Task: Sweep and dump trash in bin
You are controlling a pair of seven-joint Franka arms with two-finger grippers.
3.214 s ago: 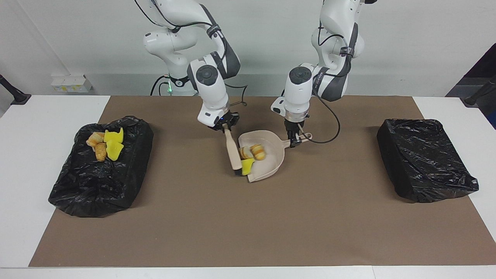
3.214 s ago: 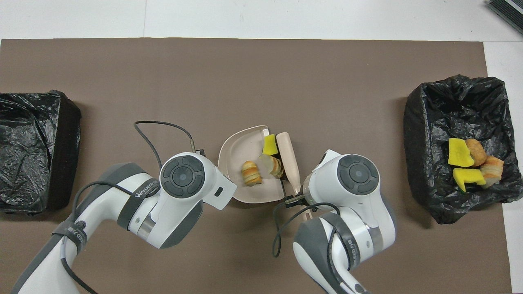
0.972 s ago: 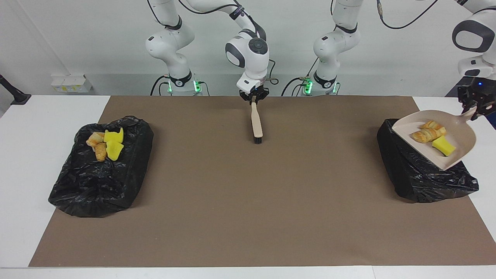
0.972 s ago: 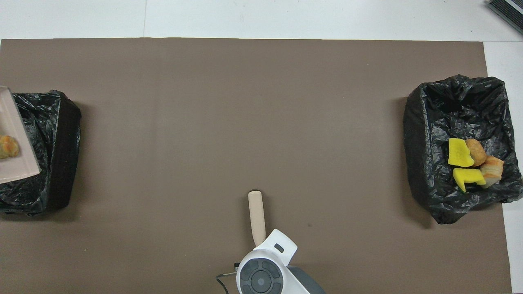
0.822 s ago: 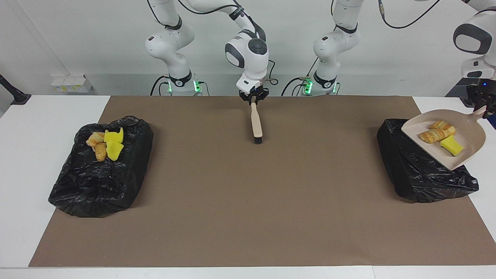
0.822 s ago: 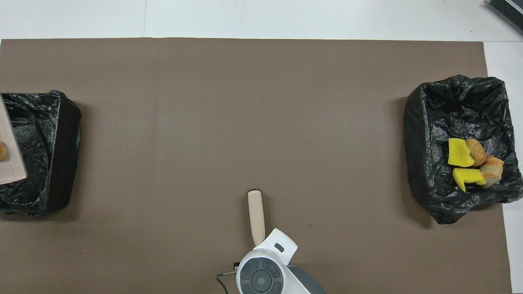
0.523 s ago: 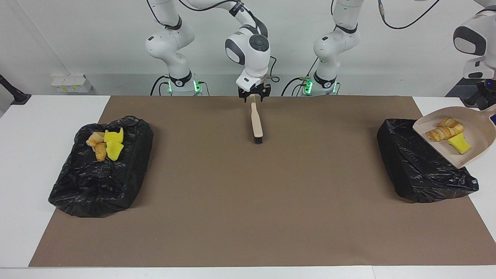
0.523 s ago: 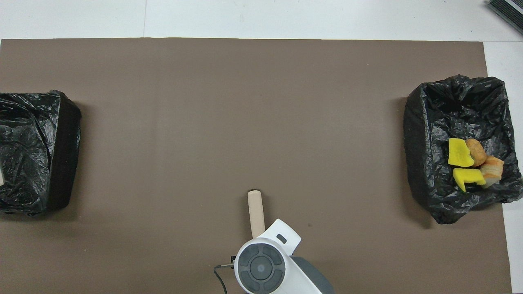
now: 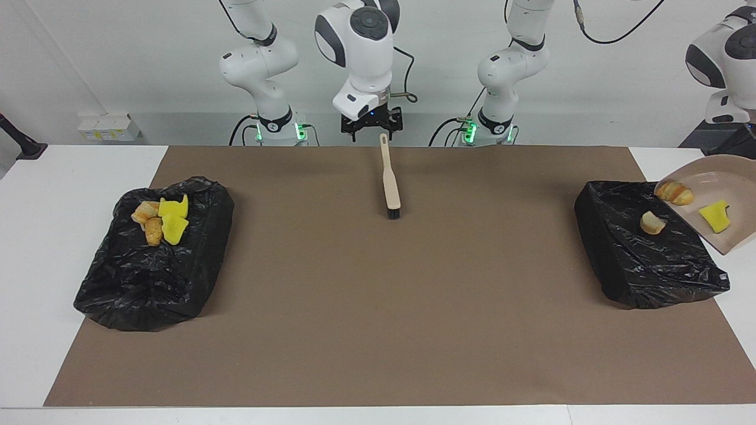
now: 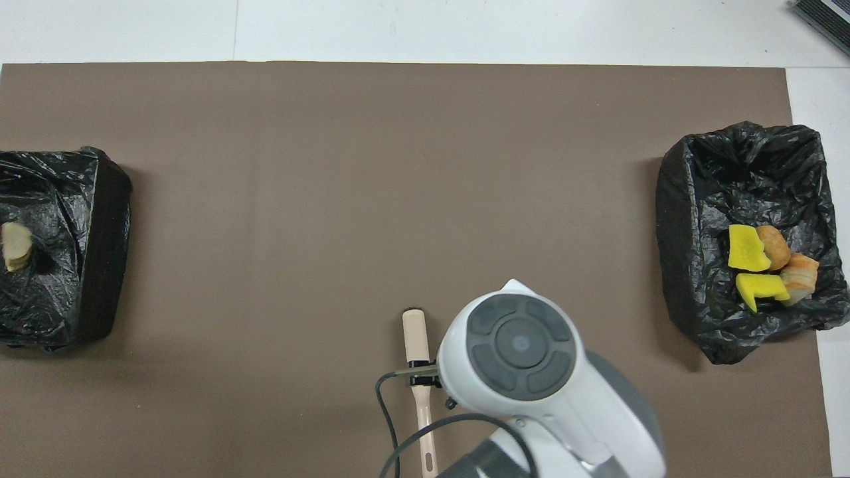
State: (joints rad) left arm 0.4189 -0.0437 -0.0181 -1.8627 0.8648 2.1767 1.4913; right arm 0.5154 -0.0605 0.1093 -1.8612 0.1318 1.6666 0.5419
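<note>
Beige dustpan (image 9: 732,183), black bins (image 9: 644,254) (yellow, orange-brown trash (image 9: 713,216)).

White table (image 9: 35,248), brown mat (image 9: 378,307)

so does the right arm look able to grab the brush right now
Probably yes. The right gripper hangs high above the brush, jaws open, with nothing between them; the brush lies free on the mat. The left arm is off tipping the dustpan.

Trash (image 9: 652,223) — foam chunks in both bins (image 9: 644,248), two on tilted dustpan (image 9: 723,203)
</note>
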